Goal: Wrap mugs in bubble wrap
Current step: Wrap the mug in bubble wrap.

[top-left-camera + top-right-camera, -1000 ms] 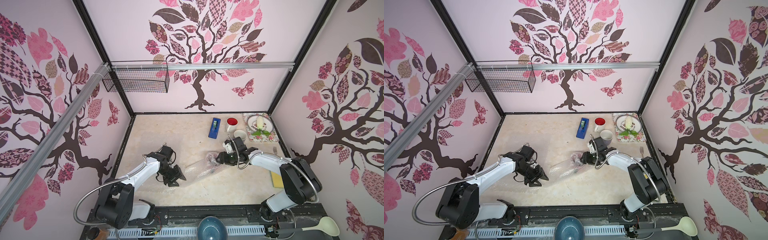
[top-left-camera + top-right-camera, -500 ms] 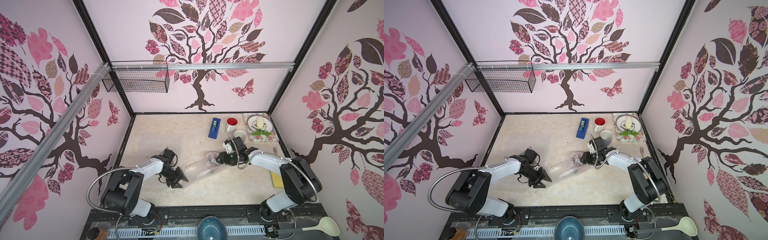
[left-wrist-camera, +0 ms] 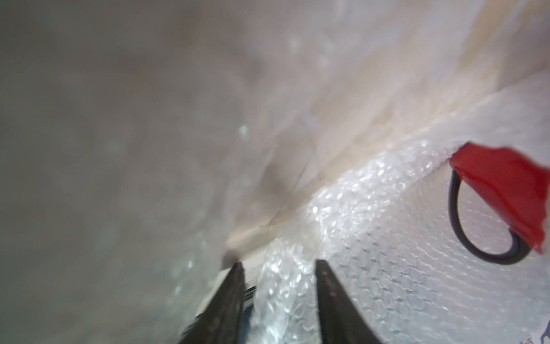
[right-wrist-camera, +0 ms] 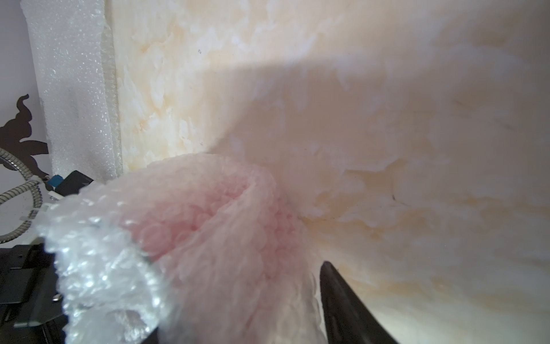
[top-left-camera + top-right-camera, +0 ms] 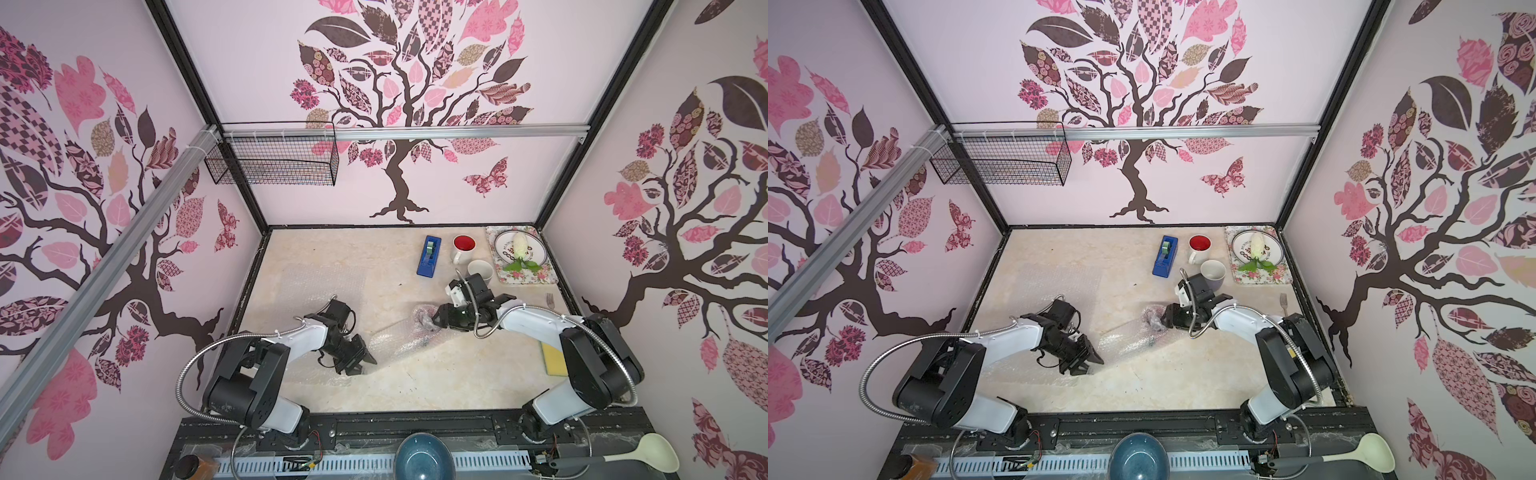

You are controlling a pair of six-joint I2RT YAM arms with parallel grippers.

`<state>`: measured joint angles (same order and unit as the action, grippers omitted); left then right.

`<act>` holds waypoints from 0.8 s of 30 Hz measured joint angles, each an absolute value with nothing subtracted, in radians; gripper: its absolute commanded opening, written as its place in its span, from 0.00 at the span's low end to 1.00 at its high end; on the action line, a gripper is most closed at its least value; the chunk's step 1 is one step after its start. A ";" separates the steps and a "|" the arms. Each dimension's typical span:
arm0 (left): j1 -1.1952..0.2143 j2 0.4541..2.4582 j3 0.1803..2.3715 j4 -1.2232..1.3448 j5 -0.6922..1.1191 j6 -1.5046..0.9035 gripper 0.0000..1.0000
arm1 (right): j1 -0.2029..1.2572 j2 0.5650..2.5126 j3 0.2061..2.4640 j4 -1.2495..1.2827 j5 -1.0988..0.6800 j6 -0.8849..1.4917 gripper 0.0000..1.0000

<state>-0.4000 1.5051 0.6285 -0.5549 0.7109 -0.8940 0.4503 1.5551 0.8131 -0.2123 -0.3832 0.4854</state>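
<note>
Room: pink walls with tree decals stand around a pale marbled tabletop [image 5: 415, 386].
Both top views, back right: a blue tape dispenser [image 5: 430, 256], a white mug [image 5: 462, 249] with red inside and a lavender mug [image 5: 481, 271] just in front of it all stand upright, beside a flowered tray [image 5: 540, 277].
Both top views, centre: bubble wrap [image 5: 399, 338] lies crumpled in a long bundle between the 2 arms. A spare bubble sheet [image 5: 322, 286] lies flat under the left arm.
Both top views, arms: the left gripper [image 5: 368, 362] meets the bundle's near end, and the right gripper [image 5: 436, 321] meets its far, bunched end.
Left wrist: the red mug [image 3: 506, 184] with its black handle lies on the bubble wrap, partly covered by it. The 2 fingers [image 3: 336, 297] stand a little apart with wrap in the gap, and whether they pinch it I cannot tell.
Right wrist: the fingers [image 4: 345, 309] grip the bunched wrap, with pink showing through it. 1 finger is hidden behind the wrap.
</note>
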 measured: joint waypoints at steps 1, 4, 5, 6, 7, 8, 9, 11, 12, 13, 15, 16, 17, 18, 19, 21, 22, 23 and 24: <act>-0.414 1.512 0.634 -0.538 0.720 -0.900 0.00 | 0.450 1.555 0.813 -0.212 -0.384 0.487 0.54; -0.440 1.501 0.688 -0.529 0.728 -0.913 0.00 | 0.450 1.555 0.813 -0.213 -0.386 0.487 0.54; -0.441 1.490 0.712 -0.527 0.728 -0.917 0.00 | 0.450 1.555 0.813 -0.213 -0.386 0.487 0.54; -0.441 1.474 0.749 -0.524 0.728 -0.923 0.00 | 0.451 1.554 0.813 -0.213 -0.386 0.487 0.54; -0.442 1.461 0.797 -0.519 0.728 -0.929 0.00 | 0.451 1.553 0.813 -0.215 -0.385 0.487 0.54; -0.444 1.456 0.841 -0.511 0.729 -0.935 0.00 | 0.451 1.552 0.813 -0.217 -0.385 0.487 0.54; -0.450 1.457 0.897 -0.502 0.733 -0.940 0.00 | 0.451 1.551 0.813 -0.220 -0.384 0.487 0.53; -0.468 1.468 0.985 -0.471 0.741 -0.947 0.00 | 0.450 1.550 0.813 -0.221 -0.382 0.487 0.53; -0.482 1.478 1.023 -0.446 0.746 -0.952 0.00 | 0.451 1.549 0.813 -0.222 -0.381 0.487 0.52; -0.498 1.496 1.056 -0.419 0.750 -0.961 0.00 | 0.450 1.549 0.813 -0.223 -0.379 0.487 0.52; -0.524 1.546 1.102 -0.390 0.762 -0.970 0.00 | 0.450 1.547 0.813 -0.227 -0.375 0.487 0.51; -0.535 1.584 1.126 -0.382 0.766 -0.972 0.00 | 0.451 1.546 0.813 -0.228 -0.374 0.487 0.51; -0.543 1.619 1.145 -0.374 0.769 -0.973 0.00 | 0.451 1.546 0.813 -0.229 -0.375 0.487 0.51; -0.549 1.657 1.161 -0.368 0.771 -0.974 0.00 | 0.453 1.546 0.813 -0.229 -0.374 0.487 0.50; -0.554 1.689 1.176 -0.364 0.773 -0.975 0.00 | 0.456 1.546 0.813 -0.228 -0.374 0.487 0.50; -0.561 1.742 1.200 -0.367 0.773 -0.974 0.00 | 0.457 1.546 0.813 -0.228 -0.375 0.487 0.50; -0.564 1.761 1.209 -0.368 0.773 -0.974 0.00 | 0.457 1.546 0.813 -0.228 -0.375 0.487 0.49; -0.566 1.768 1.211 -0.367 0.772 -0.975 0.00 | 0.458 1.546 0.813 -0.228 -0.375 0.487 0.49; -0.568 1.769 1.211 -0.369 0.773 -0.976 0.00 | 0.458 1.546 0.813 -0.228 -0.375 0.487 0.49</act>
<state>-0.5678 1.7687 1.2114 -0.3687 0.7727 -0.9756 0.4576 1.5463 0.8131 -0.2283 -0.3748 0.4873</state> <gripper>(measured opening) 0.047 0.494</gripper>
